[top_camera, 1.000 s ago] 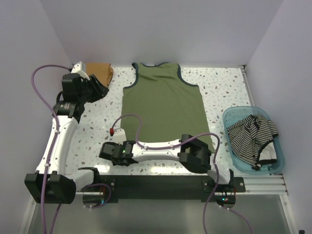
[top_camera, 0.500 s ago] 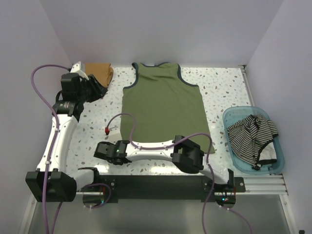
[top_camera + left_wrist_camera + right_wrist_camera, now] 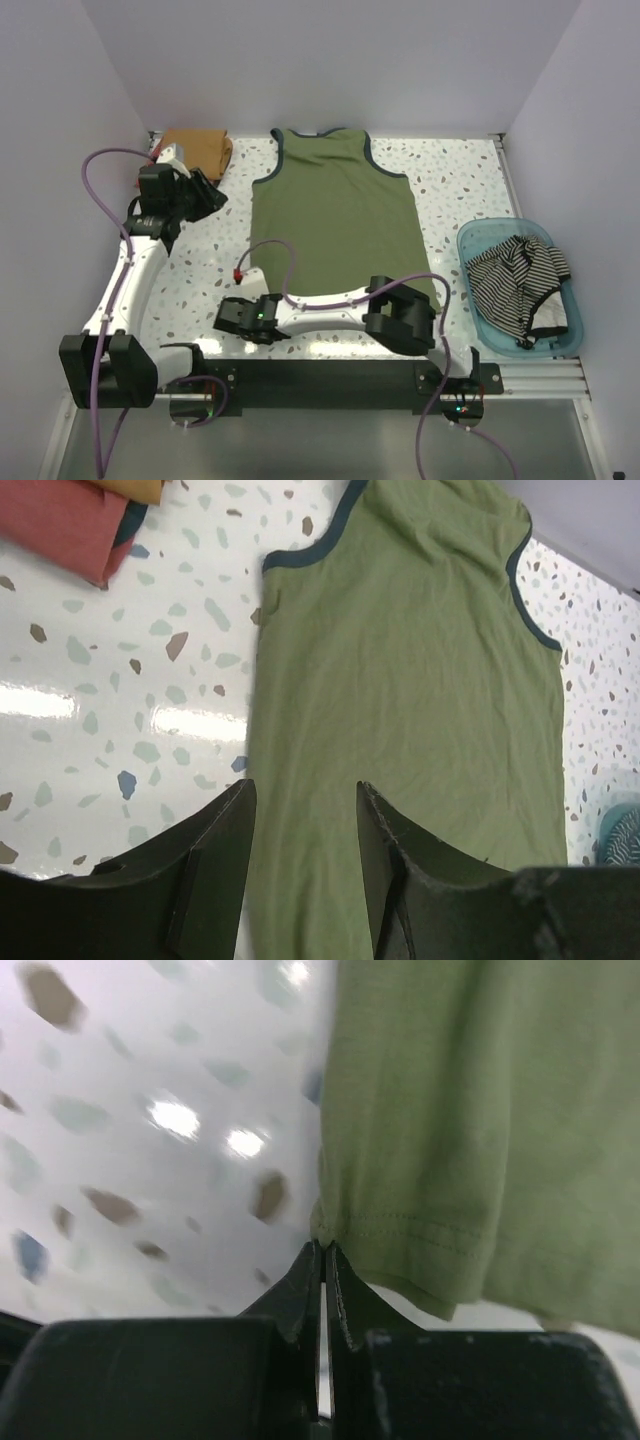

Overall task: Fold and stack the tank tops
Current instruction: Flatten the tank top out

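The olive green tank top [image 3: 335, 215] with navy trim lies flat in the middle of the table, neck to the back. My right gripper [image 3: 252, 300] reaches across to its near left hem corner. In the right wrist view the gripper [image 3: 325, 1248] is shut, with that corner of the olive top [image 3: 450, 1140] bunched at its tips. My left gripper [image 3: 205, 195] hovers open by the top's left side, its fingers [image 3: 215, 870] framing the left edge of the olive top [image 3: 420, 670]. A striped tank top [image 3: 520, 280] lies in the basket. Folded mustard [image 3: 200, 148] and red [image 3: 60, 520] tops sit at the back left.
The translucent blue basket [image 3: 470, 240] stands at the right edge of the table. White walls close in the back and both sides. A purple cable [image 3: 265, 245] loops over the near left part of the olive top.
My right gripper has closed from open onto the hem corner after shifting slightly right and down. My left gripper has moved a little lower, still open.
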Available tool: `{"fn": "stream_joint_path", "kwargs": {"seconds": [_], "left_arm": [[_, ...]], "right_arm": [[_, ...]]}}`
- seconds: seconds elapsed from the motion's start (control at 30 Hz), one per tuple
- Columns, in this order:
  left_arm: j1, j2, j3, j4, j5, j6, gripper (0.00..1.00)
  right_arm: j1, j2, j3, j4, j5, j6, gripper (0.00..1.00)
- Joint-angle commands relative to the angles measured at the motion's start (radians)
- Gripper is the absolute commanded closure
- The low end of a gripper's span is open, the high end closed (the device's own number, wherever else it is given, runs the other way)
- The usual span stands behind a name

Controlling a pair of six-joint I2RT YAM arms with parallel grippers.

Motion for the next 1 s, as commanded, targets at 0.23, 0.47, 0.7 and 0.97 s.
{"fn": "stream_joint_path", "kwargs": {"seconds": [0.23, 0.47, 0.7, 0.97], "left_arm": [[-0.003, 0.165, -0.229, 0.437, 0.076, -0.174, 0.48], [-0.110, 0.405, -0.154, 0.529, 0.011, -0.202, 0.48], [-0.147, 0.563, -0.098, 0.564, -0.075, -0.225, 0.49], [-0.150, 0.649, -0.073, 0.595, -0.095, -0.211, 0.52]], "right_arm": [[0.005, -0.407, -0.454, 0.220, -0.202, -0.016, 1.00], [0.062, -0.505, -0.543, 0.191, -0.192, 0.008, 1.00], [0.102, -0.580, -0.594, 0.181, -0.175, 0.045, 1.00], [0.127, -0.591, -0.589, 0.167, -0.173, 0.053, 1.00]]}}
